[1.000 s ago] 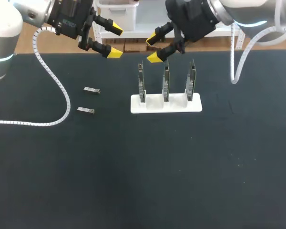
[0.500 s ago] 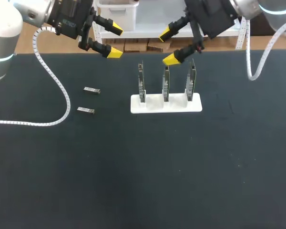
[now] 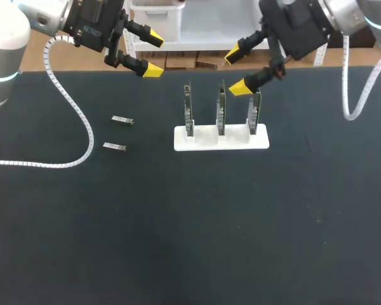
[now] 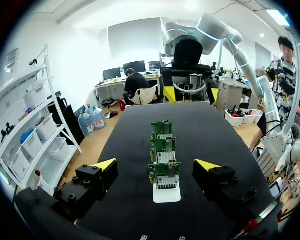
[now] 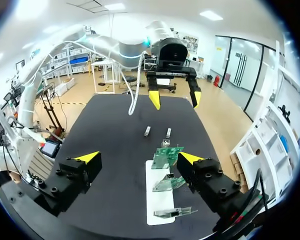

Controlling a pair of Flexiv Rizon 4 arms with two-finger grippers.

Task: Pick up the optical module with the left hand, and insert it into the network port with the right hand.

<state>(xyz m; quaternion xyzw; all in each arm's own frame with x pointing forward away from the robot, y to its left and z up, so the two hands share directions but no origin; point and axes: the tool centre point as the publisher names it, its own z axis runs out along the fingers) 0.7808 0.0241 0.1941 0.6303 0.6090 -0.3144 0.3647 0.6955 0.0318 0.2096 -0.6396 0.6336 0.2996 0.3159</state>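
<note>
While both modules (image 3: 122, 120) lie untouched on the table (image 3: 190, 241), nothing of the task is in hand — entry follows.

- Modules: two small metal pieces, flat, well to the left of the white stand (image 3: 221, 138), one nearer the robot than the other.
- Stand: three circuit boards (image 3: 221, 108) upright in a row; ports too small to tell apart.
- Left claw (image 3: 153, 54): fingers apart, empty, raised left of the stand, beyond the modules.
- Right claw (image 3: 237, 72): fingers apart, empty, raised well above the table, lower tip well clear of the boards.

Risks, as judged:
- A drop or swing by the right claw could knock a board or tip the stand.
- The modules are thin and lie flat, so a shallow or off-centre pinch could skate one across the table.
- The hand-over between claws could twist the module — then it would jam at the port.
</note>
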